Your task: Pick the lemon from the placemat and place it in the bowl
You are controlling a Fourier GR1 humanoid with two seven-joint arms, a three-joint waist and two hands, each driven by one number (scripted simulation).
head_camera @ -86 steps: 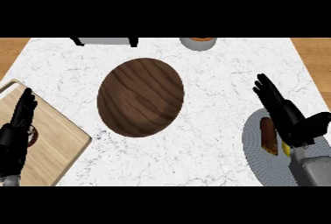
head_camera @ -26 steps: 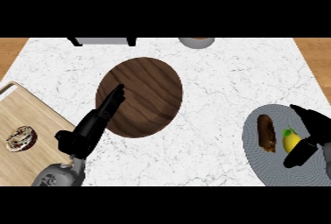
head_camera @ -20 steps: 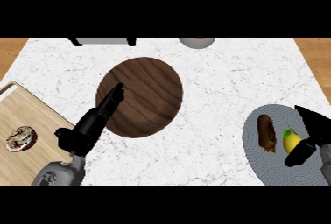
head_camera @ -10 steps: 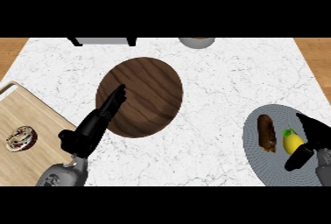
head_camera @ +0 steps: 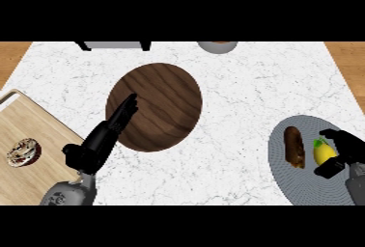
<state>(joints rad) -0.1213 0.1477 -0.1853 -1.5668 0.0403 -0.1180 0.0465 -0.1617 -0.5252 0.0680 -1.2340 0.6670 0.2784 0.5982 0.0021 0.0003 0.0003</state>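
Note:
The yellow lemon point(head_camera: 324, 152) lies on the round grey placemat point(head_camera: 299, 185) at the right. My right hand point(head_camera: 347, 153) sits against the lemon's right side. Its fingers arch over the lemon's far end and its thumb lies just below the near end, still open around it. The dark wooden bowl point(head_camera: 158, 103) stands in the middle of the counter. My left hand point(head_camera: 102, 141) is open, and its straight fingers point up over the bowl's left rim.
A brown oblong food item point(head_camera: 294, 153) lies on the placemat just left of the lemon. A wooden cutting board point(head_camera: 32, 181) with a round pastry point(head_camera: 22, 152) is at the left. A grey object point(head_camera: 114, 45) and a grey cup point(head_camera: 217, 46) stand at the far edge.
My left arm swung in from the left edge to the bowl's rim. My right hand settled beside the lemon, with the fingers bending over it and the thumb creeping closer.

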